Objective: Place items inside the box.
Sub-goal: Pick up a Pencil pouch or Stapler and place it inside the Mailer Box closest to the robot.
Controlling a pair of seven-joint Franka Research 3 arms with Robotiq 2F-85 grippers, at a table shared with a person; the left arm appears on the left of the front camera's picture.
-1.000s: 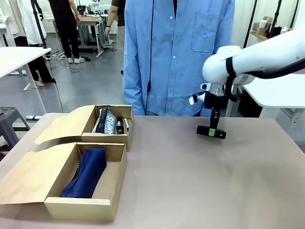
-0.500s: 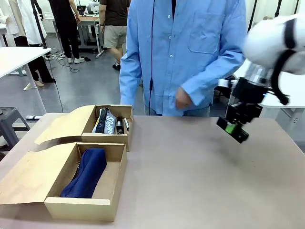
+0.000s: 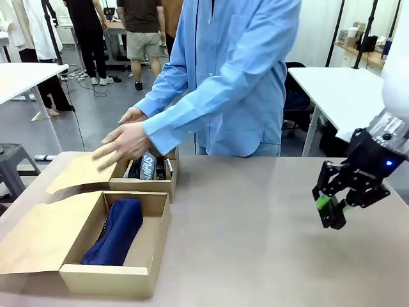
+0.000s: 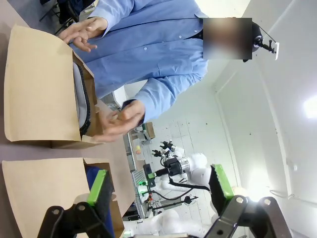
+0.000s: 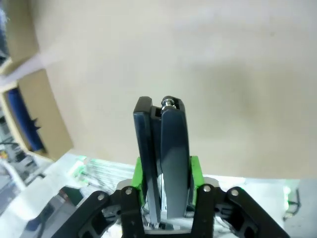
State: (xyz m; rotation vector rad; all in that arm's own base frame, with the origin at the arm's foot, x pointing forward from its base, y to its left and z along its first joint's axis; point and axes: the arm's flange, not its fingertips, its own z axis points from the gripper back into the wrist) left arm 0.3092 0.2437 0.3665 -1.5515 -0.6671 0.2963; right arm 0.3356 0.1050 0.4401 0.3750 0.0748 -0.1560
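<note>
My right gripper [image 3: 333, 208] hangs low over the table's right side, shut on a black stapler [image 5: 166, 144] that stands clamped between its green pads [image 5: 193, 171]. Two open cardboard boxes sit at the left. The near box [image 3: 108, 280] holds a navy blue fabric pouch [image 3: 118, 230]. In the far box [image 3: 144, 185] lies a grey zip pouch [image 3: 146, 167] with white print beside small dark things. The person's hands [image 3: 124, 142] are in the air by the far box. My left gripper [image 4: 158, 191] is open with nothing between its fingers, looking at the far box [image 4: 39, 89].
The person in a blue shirt [image 3: 236, 77] leans over the table's far edge toward the left. Both boxes' flaps [image 3: 35, 233] lie spread out to the left. The brown tabletop [image 3: 255, 243] is bare between the boxes and my right gripper.
My right arm has swung from the far middle-right of the table down to its near right with the stapler. The person has leaned left and reached both hands out toward the far box.
</note>
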